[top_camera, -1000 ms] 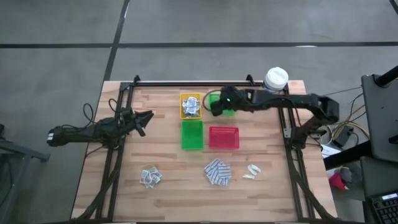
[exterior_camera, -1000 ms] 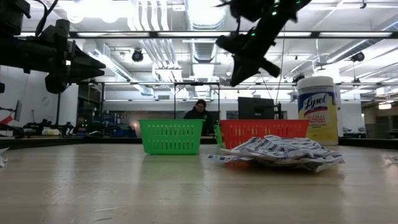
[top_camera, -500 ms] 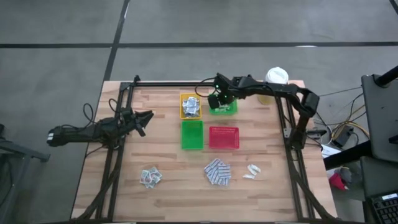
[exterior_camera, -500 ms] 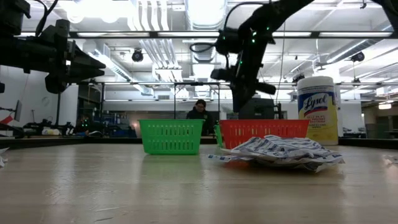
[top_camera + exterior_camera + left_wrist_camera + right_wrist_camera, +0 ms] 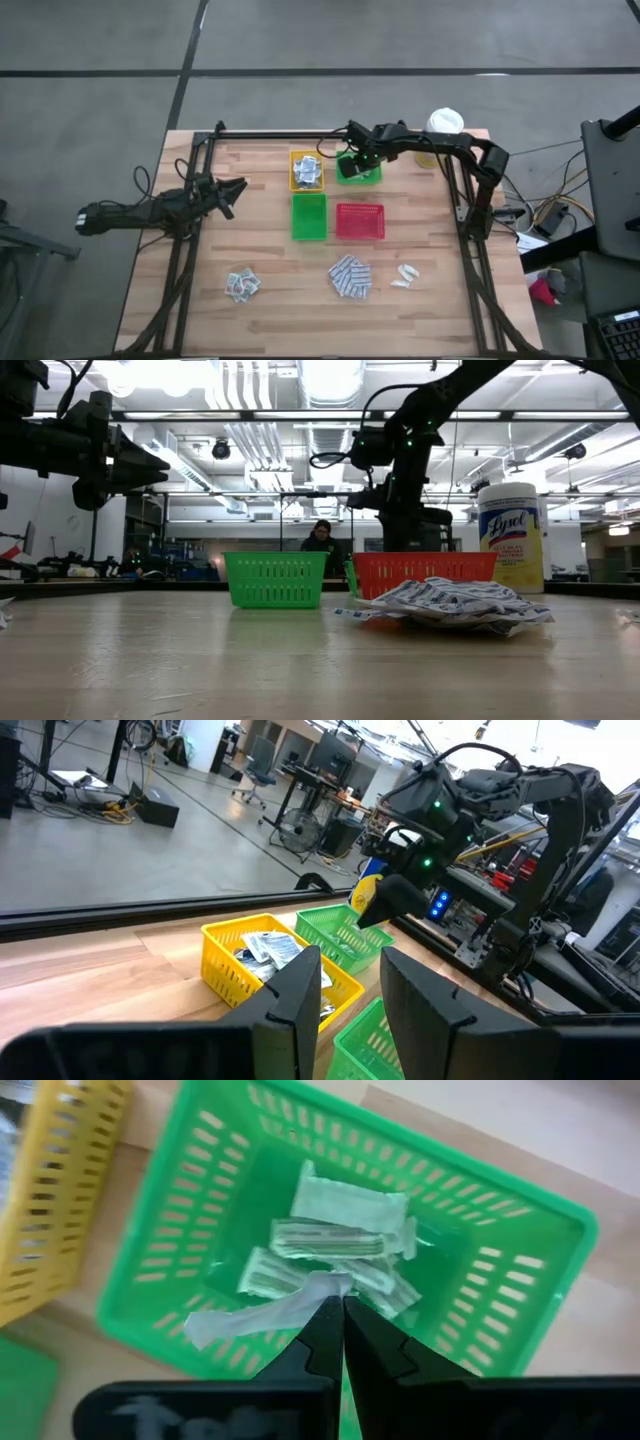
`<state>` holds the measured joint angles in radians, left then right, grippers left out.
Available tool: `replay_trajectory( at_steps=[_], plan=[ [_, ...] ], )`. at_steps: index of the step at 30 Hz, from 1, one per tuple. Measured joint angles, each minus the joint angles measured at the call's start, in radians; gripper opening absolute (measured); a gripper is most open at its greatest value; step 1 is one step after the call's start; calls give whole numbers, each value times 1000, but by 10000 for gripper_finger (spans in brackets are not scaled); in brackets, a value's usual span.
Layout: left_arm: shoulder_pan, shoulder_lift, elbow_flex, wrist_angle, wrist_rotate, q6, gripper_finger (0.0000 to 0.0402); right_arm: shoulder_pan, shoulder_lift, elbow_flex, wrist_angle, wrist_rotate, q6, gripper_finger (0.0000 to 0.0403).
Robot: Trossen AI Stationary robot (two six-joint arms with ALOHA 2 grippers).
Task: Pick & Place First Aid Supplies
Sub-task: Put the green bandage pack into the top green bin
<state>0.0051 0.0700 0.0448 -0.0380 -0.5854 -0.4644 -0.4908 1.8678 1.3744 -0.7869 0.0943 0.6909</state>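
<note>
Four trays stand near the far side of the table [image 5: 200, 300]. In the back row, one tray [image 5: 306, 171] holds sachets and the tray [image 5: 358, 167] to its right holds thin strips [image 5: 335, 1250]. In front of them stand two more trays [image 5: 309, 217] [image 5: 360, 221]. Three heaps of packets [image 5: 241, 284] [image 5: 350, 276] [image 5: 406, 275] lie nearer the front edge. A canister [image 5: 442, 128] stands at the back right corner.
</note>
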Motion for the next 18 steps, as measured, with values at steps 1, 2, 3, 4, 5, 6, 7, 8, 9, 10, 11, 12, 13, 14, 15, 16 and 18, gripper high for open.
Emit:
replay_trajectory(
  at_steps=[1, 2, 3, 4, 5, 6, 7, 8, 9, 10, 11, 12, 13, 14, 15, 16, 18],
  plan=[
    [0, 0, 0, 0, 0, 0, 108, 0, 4, -3, -1, 7, -3, 8],
    [0, 0, 0, 0, 0, 0, 108, -2, 8, -5, -1, 10, -4, 9],
    [0, 0, 0, 0, 0, 0, 108, -2, 11, -6, -2, 10, -4, 9],
    [0, 0, 0, 0, 0, 0, 108, -2, 14, -6, -1, 13, -4, 9],
    [0, 0, 0, 0, 0, 0, 108, -2, 15, -6, 2, 15, -6, 9],
    [0, 0, 0, 0, 0, 0, 108, -1, 17, -6, 7, 15, -9, 9],
    [0, 0, 0, 0, 0, 0, 108, -1, 20, -6, 10, 17, -11, 9],
    [0, 0, 0, 0, 0, 0, 108, 0, 23, -6, 12, 20, -11, 9],
    [0, 0, 0, 0, 0, 0, 108, 0, 27, -6, 11, 30, -11, 9],
    [0, 0, 0, 0, 0, 0, 108, 0, 28, -6, 11, 37, -12, 9],
    [0, 0, 0, 0, 0, 0, 108, 0, 28, -6, 11, 39, -14, 9],
    [0, 0, 0, 0, 0, 0, 108, -1, 28, -6, 12, 40, -16, 9],
    [0, 0, 0, 0, 0, 1, 108, -2, 28, -6, 12, 41, -18, 9],
    [0, 0, 0, 0, 0, 1, 108, -1, 28, -6, 12, 41, -20, 9],
    [0, 0, 0, 0, 0, 1, 108, -1, 28, -6, 12, 41, -21, 9],
    [0, 0, 0, 0, 0, 1, 108, -1, 28, -6, 12, 40, -22, 9],
    [0, 0, 0, 0, 0, 1, 108, -1, 28, -6, 12, 41, -26, 9]
  ],
)
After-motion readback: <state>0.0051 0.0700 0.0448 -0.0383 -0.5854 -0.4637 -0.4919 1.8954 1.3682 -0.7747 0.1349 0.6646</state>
